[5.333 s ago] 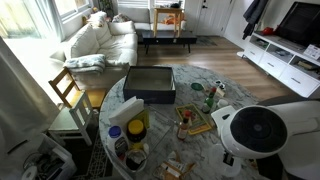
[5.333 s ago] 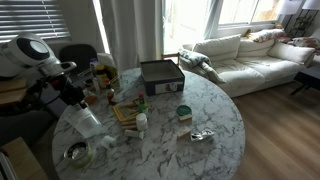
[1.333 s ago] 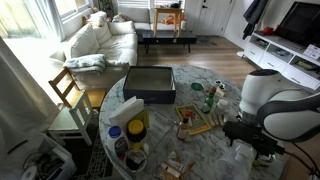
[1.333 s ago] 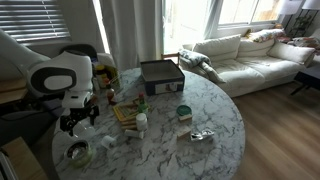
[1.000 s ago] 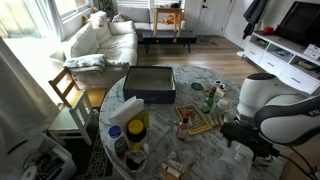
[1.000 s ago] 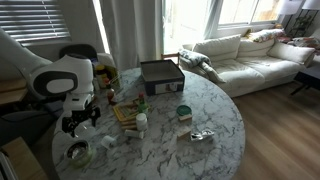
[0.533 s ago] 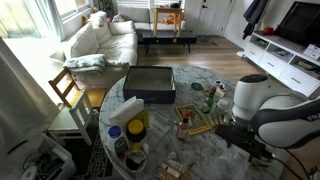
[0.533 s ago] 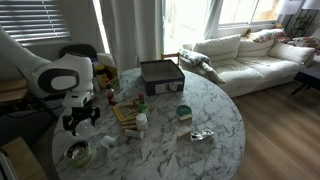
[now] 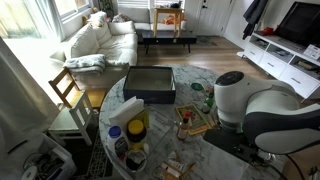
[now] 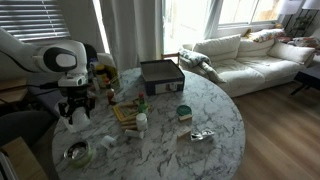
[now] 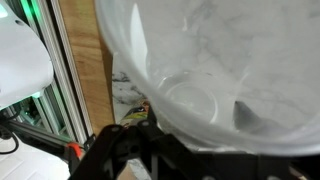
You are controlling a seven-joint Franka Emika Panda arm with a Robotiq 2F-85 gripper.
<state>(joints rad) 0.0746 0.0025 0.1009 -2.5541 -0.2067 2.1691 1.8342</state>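
We see 1 cream sofa [image 10: 250,55] on wood floor [image 10: 285,130], bright windows [image 10: 190,20] behind, perhaps a television [image 9: 300,22].

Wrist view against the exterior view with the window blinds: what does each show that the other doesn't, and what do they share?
Only the wrist view shows the inside of a clear plastic container filling the frame, with a wooden strip beside it. Only an exterior view shows the black rectangular box, the white sofa and the white arm itself. Both show the round marble table and the dark fingers, close against the container.
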